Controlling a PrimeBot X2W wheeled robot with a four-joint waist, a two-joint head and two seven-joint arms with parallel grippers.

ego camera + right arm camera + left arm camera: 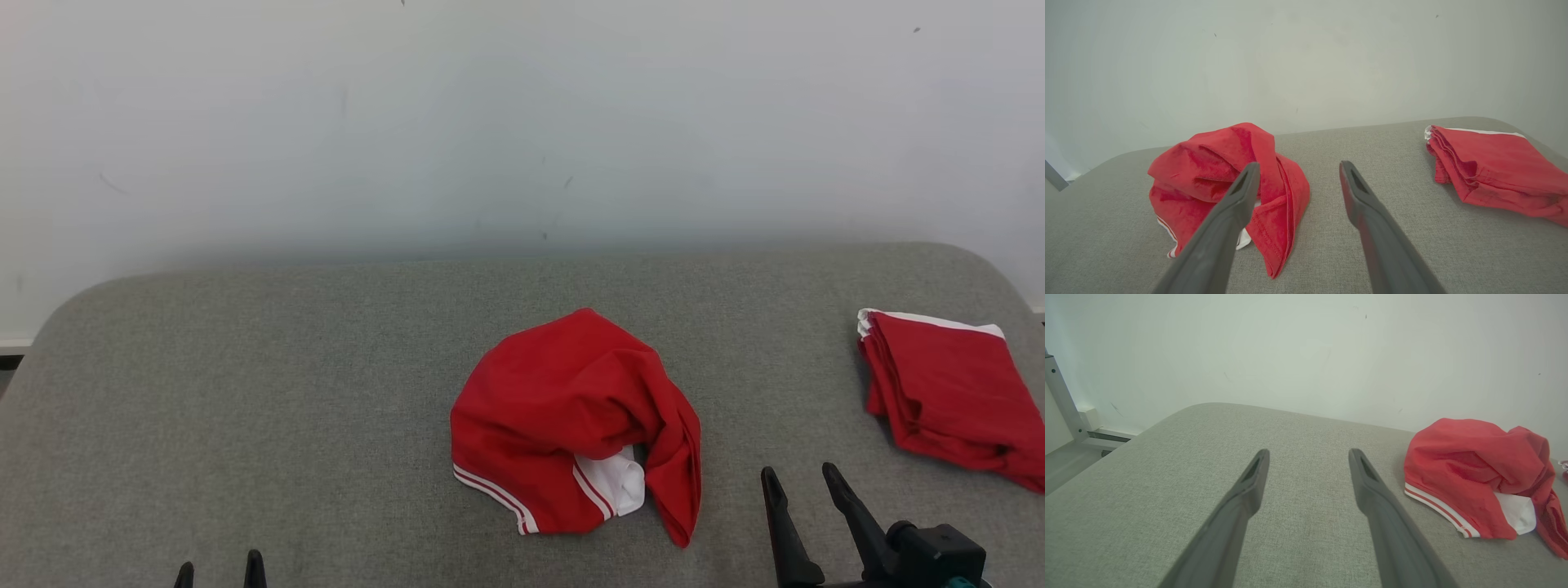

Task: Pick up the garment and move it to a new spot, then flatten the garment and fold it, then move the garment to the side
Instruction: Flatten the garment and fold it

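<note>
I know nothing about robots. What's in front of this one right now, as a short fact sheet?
Surface: grey fabric top before a pale wall
Crumpled garment: red, white-striped hem, bunched mid-surface
Folded garment: red, white edge, on the robot's right
Left hand: open, empty
Right hand: open, empty, beside the crumpled garment, not touching

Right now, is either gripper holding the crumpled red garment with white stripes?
No, the crumpled red garment lies free on the grey fabric surface; the left gripper and right gripper stand open, clear of it.
</note>
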